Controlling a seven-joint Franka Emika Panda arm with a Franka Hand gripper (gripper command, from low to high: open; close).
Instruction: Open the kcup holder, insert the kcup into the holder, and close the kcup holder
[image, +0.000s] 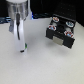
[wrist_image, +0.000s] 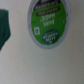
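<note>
The kcup (wrist_image: 45, 22) fills the upper part of the wrist view, lid up: a green top with a white rim, on the pale table. In the exterior view it is only a small green spot (image: 23, 49) at the tip of my gripper (image: 22, 46), which hangs down from the white arm on that view's left. I cannot tell whether the fingers touch the kcup or how far apart they stand. The kcup holder (image: 61, 31), a black box with round pods showing in its slots and a pale front, sits at the exterior view's right, well apart from the gripper.
A dark teal shape (wrist_image: 4, 27) pokes in at the edge of the wrist view beside the kcup; what it is stays unclear. Pale table (image: 40, 67) spreads between the gripper and the holder. Dark background lies behind the holder.
</note>
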